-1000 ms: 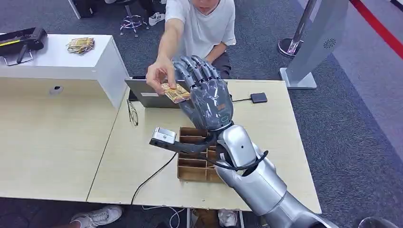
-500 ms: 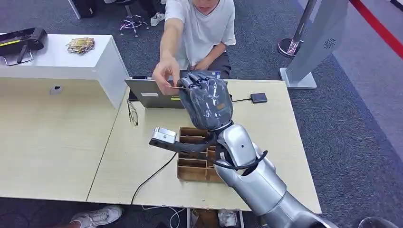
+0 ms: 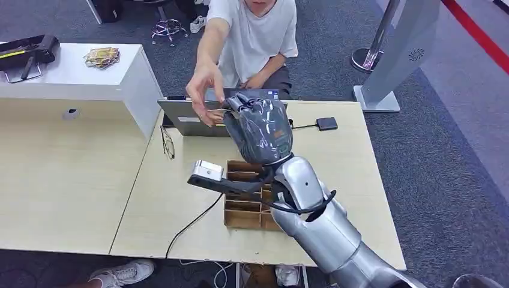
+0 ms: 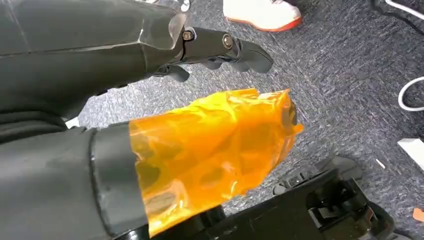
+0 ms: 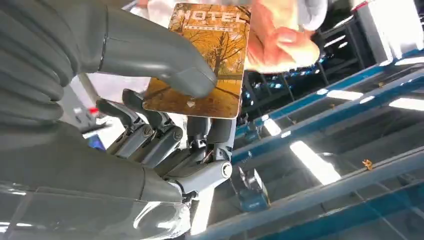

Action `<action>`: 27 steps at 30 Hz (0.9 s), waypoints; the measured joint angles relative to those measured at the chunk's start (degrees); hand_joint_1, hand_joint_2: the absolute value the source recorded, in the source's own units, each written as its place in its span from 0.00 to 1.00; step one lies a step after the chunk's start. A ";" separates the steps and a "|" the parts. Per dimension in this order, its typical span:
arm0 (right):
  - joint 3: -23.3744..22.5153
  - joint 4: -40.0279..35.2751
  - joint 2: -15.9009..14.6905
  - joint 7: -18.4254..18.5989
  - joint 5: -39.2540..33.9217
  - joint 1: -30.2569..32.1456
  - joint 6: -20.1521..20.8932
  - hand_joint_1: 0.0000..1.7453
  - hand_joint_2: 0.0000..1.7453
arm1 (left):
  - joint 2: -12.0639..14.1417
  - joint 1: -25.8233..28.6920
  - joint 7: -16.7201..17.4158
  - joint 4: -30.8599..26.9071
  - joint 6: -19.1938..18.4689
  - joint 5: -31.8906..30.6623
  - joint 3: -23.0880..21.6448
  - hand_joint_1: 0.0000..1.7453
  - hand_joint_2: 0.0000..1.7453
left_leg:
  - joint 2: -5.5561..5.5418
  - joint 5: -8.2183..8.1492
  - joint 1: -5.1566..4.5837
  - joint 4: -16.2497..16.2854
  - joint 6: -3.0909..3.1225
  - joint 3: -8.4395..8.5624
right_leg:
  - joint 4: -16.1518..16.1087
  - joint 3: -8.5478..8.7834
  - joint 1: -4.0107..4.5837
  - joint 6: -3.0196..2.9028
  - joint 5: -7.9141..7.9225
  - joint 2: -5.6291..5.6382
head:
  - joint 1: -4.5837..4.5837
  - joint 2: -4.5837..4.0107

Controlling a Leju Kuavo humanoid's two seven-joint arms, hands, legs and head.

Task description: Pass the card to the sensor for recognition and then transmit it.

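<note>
My right hand (image 3: 259,129) is raised over the far side of the table, its back toward me. In the right wrist view its thumb (image 5: 150,55) and fingers pinch a golden hotel card (image 5: 212,50) printed with autumn trees. A person's hand (image 3: 204,90), fingers spread, hovers just left of my hand; its fingertips (image 5: 280,45) sit right beside the card's edge. A small black sensor pad (image 3: 327,123) with a cable lies on the table to the right. My left hand (image 4: 210,145) hangs over the carpet with an orange film on its thumb, holding nothing.
A person in a white shirt sits behind the light wooden table (image 3: 174,204). A laptop (image 3: 189,120), glasses (image 3: 167,143) and a compartmented cardboard box (image 3: 243,207) lie on it. A white cabinet (image 3: 78,81) at the left carries a stack of cards (image 3: 102,57).
The person brought the card into my right hand and my fingers curled closed around it. Their fingers have since spread and drawn slightly back.
</note>
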 joint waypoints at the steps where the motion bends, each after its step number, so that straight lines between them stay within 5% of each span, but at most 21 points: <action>1: 0.00 -0.46 0.00 -0.42 -1.35 0.25 0.22 1.00 1.00 | 0.00 0.00 -0.07 0.00 0.09 0.26 0.00 0.00 0.00 | 0.00 0.00 0.00 0.00 0.00 0.00 | 0.00 0.00 0.00 0.00 0.00 0.00 | 0.02 0.00; 15: -2.99 -10.18 -0.66 -6.03 -22.55 6.00 7.05 1.00 1.00 | 0.15 0.67 -3.17 0.00 2.90 3.19 0.22 0.00 0.00 | 0.00 -0.01 0.00 0.00 0.00 -0.01 | -0.01 -0.01 -0.01 0.00 0.00 -0.01 | 0.00 0.00; 27: -6.08 -14.36 -3.41 -10.69 -46.36 10.28 19.89 1.00 1.00 | 0.35 2.22 -4.28 0.00 4.33 4.70 1.09 0.00 0.00 | 0.01 -0.01 0.00 0.00 0.00 0.00 | -0.02 -0.01 0.00 0.00 0.00 0.00 | 0.02 0.00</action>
